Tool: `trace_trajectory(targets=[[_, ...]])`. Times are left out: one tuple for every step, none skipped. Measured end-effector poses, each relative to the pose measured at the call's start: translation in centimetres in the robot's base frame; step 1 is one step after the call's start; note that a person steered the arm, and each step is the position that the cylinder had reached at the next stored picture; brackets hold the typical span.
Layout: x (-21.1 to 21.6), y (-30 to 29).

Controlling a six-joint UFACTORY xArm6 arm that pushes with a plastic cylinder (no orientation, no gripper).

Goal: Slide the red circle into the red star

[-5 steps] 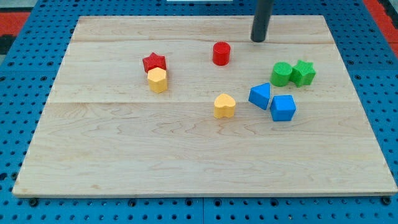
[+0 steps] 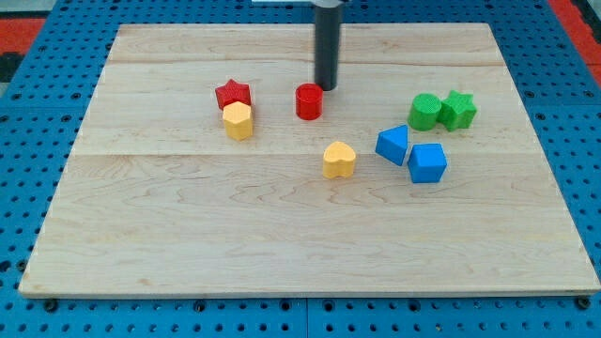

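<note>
The red circle (image 2: pixel 309 101) stands on the wooden board, above the board's middle. The red star (image 2: pixel 233 94) lies to its left, a gap apart, with a yellow hexagon (image 2: pixel 238 120) touching its lower edge. My tip (image 2: pixel 325 87) is at the red circle's upper right edge, touching it or very nearly. The rod rises straight up out of the view's top.
A yellow heart (image 2: pixel 339 160) lies below the red circle. A blue wedge-like block (image 2: pixel 392 145) and a blue cube (image 2: pixel 427 163) sit at the right. A green cylinder (image 2: pixel 424 112) and a green star (image 2: pixel 458 110) touch further right. The board's top edge (image 2: pixel 300 26) is just behind the rod.
My tip has moved left and slightly down, from the circle's upper right to right against it. The red circle has slid left and down, closer to the red star.
</note>
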State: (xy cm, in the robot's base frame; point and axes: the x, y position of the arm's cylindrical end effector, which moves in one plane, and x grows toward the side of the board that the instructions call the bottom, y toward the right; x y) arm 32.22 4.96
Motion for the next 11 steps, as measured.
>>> trace_trajectory(targets=[[0.6,2.6],[2.9,-0.6],[2.9,-0.6],[2.9,-0.6],[2.9,-1.4],[2.9,-3.8],[3.2,-7.4],[3.2,-7.3],[5.0,-4.9],[7.4,-7.1],[5.6,-9.8]])
